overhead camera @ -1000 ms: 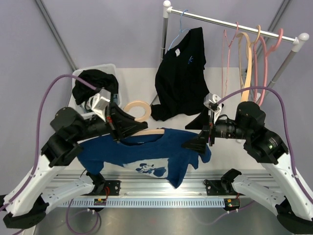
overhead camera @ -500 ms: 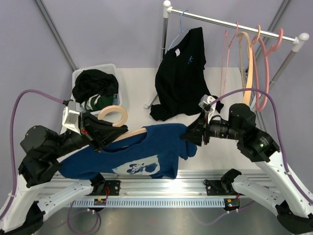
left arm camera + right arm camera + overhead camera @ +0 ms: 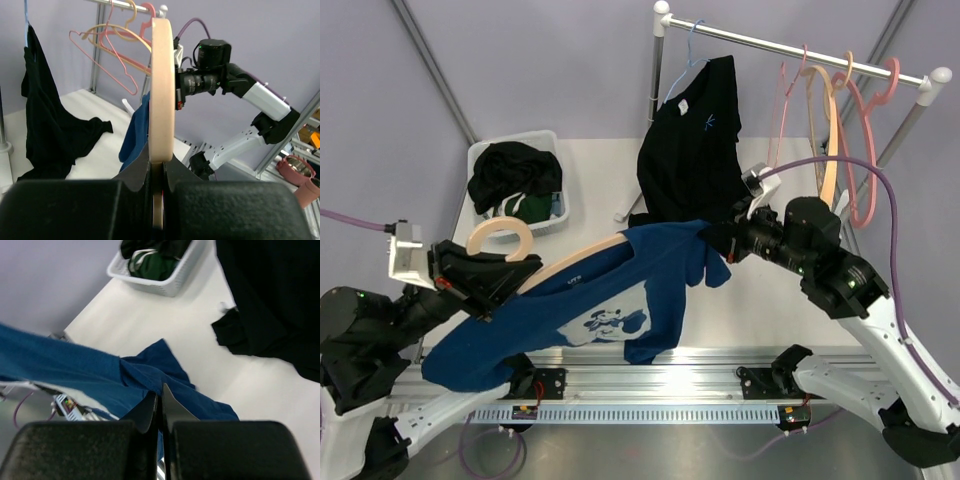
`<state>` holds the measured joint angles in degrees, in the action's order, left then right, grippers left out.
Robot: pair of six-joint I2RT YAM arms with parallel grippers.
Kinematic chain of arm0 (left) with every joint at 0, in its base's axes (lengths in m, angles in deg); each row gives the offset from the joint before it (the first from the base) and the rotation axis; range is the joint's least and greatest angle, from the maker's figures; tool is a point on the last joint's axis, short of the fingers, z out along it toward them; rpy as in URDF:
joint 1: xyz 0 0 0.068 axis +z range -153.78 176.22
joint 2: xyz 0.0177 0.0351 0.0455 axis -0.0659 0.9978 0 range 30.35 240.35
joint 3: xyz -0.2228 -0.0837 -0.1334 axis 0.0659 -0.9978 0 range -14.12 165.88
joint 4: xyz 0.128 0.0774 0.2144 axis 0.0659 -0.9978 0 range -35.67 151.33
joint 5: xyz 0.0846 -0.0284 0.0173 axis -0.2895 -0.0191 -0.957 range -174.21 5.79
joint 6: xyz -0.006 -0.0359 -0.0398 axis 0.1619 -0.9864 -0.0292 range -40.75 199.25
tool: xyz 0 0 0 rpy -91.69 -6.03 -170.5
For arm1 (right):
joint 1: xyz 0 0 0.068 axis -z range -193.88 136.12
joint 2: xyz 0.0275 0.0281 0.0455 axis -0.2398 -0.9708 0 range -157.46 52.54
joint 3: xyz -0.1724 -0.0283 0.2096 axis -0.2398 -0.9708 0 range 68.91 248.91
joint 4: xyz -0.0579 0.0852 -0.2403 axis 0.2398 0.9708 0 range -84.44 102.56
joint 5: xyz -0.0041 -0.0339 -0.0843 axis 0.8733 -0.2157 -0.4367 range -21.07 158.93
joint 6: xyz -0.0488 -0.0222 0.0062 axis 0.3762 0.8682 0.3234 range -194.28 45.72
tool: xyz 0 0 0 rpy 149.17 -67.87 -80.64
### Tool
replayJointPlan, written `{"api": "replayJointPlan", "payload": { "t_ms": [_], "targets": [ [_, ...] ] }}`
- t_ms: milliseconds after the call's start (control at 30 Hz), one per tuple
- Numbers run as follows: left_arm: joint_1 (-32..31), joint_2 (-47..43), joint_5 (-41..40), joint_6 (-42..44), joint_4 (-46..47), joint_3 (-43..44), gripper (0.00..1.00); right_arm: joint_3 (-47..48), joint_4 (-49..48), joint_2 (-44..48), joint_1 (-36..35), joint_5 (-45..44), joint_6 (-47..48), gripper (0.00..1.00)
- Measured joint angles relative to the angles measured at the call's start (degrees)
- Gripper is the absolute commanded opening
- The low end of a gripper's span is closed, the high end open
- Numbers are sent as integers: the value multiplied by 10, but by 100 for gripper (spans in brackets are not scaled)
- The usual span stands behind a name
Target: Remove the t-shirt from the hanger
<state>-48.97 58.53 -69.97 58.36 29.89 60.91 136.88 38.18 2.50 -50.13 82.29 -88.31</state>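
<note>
The blue t-shirt (image 3: 605, 300) with a white print hangs on a pale wooden hanger (image 3: 575, 262), stretched on a slant between my two arms. My left gripper (image 3: 488, 285) is shut on the hanger just below its round hook (image 3: 500, 232). In the left wrist view the hanger (image 3: 161, 90) runs edge-on out of my left gripper (image 3: 159, 167), with the t-shirt (image 3: 136, 131) behind it. My right gripper (image 3: 717, 240) is shut on the t-shirt's right sleeve. In the right wrist view blue cloth (image 3: 100, 375) bunches at my right gripper (image 3: 161, 396).
A clothes rack (image 3: 800, 52) stands at the back with a black t-shirt (image 3: 692, 160) on a blue hanger and several bare pink and wooden hangers (image 3: 840, 120). A white basket (image 3: 560, 210) of dark clothes sits at the back left, also in the right wrist view as the basket (image 3: 167, 286).
My right gripper has shut on the t-shirt's sleeve and moved back. My left arm has drawn the hanger left, stretching the shirt on a slant.
</note>
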Motion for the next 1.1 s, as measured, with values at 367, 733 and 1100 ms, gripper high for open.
{"api": "replayJointPlan", "payload": {
  "t_ms": [367, 733, 1100],
  "targets": [
    [0, -2, -32, -21, 8, 38, 0, 42, 1, -79, 30, -8, -41, 0],
    [0, -19, -49, -39, 181, -38, 0, 8, -37, -138, 33, 76, -47, 0],
    [0, 40, -35, -64, 436, -149, 0, 58, -28, -212, 35, 44, -26, 0]
  ]
}}
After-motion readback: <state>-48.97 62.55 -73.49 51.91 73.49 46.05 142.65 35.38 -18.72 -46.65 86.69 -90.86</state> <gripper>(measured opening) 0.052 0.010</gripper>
